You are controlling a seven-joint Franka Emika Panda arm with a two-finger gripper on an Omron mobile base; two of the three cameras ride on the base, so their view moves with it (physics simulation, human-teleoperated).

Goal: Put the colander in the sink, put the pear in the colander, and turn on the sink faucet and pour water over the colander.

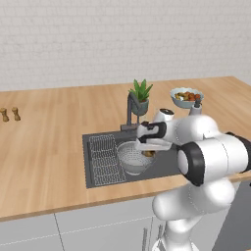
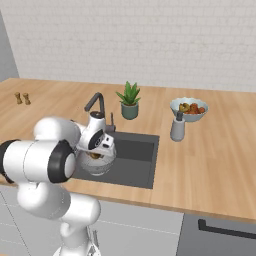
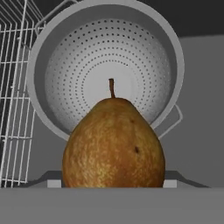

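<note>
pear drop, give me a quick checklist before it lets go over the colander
1. Colander sits in the sink: ok.
2. Pear held in the gripper: ok.
3. Pear above the colander's opening, not the wire rack: ok.
4. Colander bowl free of other items: ok.
5. Height of the pear above the mesh: cannot tell.
6. Sink faucet off, no water running: ok.
</note>
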